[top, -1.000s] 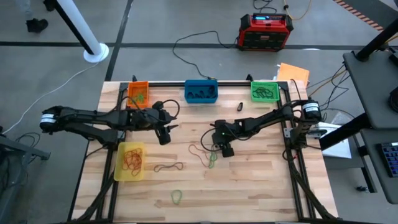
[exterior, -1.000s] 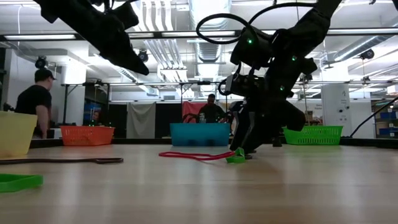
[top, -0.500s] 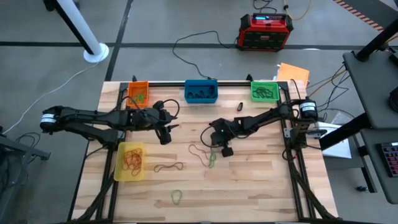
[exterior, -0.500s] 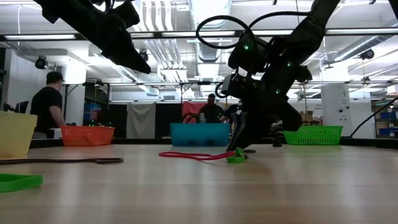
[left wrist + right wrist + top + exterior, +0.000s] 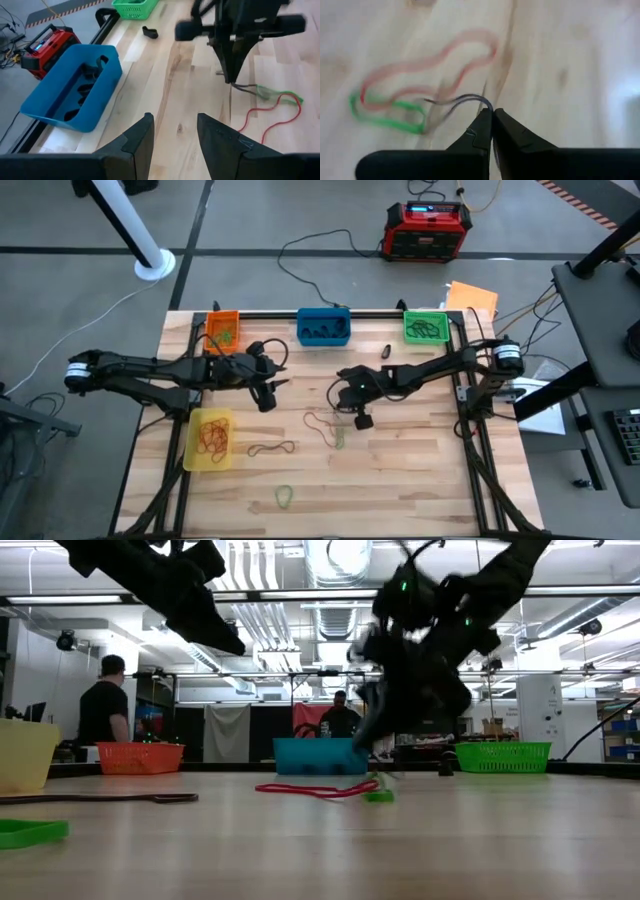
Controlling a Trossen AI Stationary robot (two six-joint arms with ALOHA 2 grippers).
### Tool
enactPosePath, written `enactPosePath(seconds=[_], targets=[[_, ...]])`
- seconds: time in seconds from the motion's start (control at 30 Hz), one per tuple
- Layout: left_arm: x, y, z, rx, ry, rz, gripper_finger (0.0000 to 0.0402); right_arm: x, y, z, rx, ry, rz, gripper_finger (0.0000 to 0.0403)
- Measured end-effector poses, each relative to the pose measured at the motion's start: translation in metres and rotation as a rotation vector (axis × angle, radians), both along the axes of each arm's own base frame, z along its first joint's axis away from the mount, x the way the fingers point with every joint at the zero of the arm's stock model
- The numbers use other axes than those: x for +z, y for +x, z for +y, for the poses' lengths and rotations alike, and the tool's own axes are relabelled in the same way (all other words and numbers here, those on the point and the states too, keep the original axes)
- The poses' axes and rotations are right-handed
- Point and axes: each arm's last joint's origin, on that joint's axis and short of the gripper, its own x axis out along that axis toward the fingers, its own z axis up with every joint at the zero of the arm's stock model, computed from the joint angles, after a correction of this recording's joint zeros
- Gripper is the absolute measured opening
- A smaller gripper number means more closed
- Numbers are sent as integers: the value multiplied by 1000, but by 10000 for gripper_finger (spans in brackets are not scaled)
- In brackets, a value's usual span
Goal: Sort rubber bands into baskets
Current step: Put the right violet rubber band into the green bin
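The thin dark rubber band [image 5: 465, 100] hangs pinched between the tips of the right claw [image 5: 491, 116], whose fingers are pressed together on it, lifted just clear of the worktop. You will find this claw [image 5: 352, 402] near the centre of the pale wooden worktop [image 5: 420, 480], seen from above.

Directly beneath it lie a thin red-brown rubber band [image 5: 430, 65] and a green rubber band [image 5: 385, 116], overlapping each other on the wood. In the high view they sit at about 7 o'clock from the right claw, just beside it.

Further bands lie loose toward 6 o'clock of the worktop: a dark band [image 5: 271, 448] and a second green band [image 5: 285, 497] near the front edge.

Check the four bins:
- The translucent yellow rectangular plastic basket [image 5: 210, 439], at 8 o'clock of the worktop, holds tan bands.
- The orange plastic basket [image 5: 223, 330] is at 11 o'clock.
- The blue plastic basket [image 5: 323, 327], at 12 o'clock, holds black bands.
- The green plastic basket [image 5: 425, 327] is at 1 o'clock.

The left claw [image 5: 172, 142] waits above the worktop between the orange and yellow baskets, its fingers apart and holding nothing.

A small black object [image 5: 384, 351] lies between the blue and green baskets. A red-and-black power box [image 5: 428, 230] stands on the floor beyond the worktop.
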Motion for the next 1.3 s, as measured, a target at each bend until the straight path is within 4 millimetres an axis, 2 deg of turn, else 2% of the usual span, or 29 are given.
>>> enactPosePath(seconds=[0.07,0.2,0.43,0.53,0.7,0.87,1.03,1.13,1.3], targets=[[1,1,0,0,1,-11,135,10,-1,0,-1,-5,-66,9],[2,1,0,0,1,-26,135,14,-7,1,-4,-10,-167,9],[5,3,0,1,3,-55,135,23,-18,-2,-67,-7,-506,9],[6,3,0,1,3,-68,135,31,-23,-6,-199,-69,-656,9],[6,3,0,1,4,-74,135,42,-31,-15,-511,-245,-696,9],[6,3,0,0,4,-74,135,61,-42,-26,-863,-458,-609,9],[6,4,0,0,4,-74,135,86,-66,-49,-1254,-658,-379,9],[7,4,0,1,4,-79,135,99,-88,-68,-1413,-616,-252,9],[8,4,0,0,5,-95,135,107,-129,-106,-1670,-384,-14,9]])
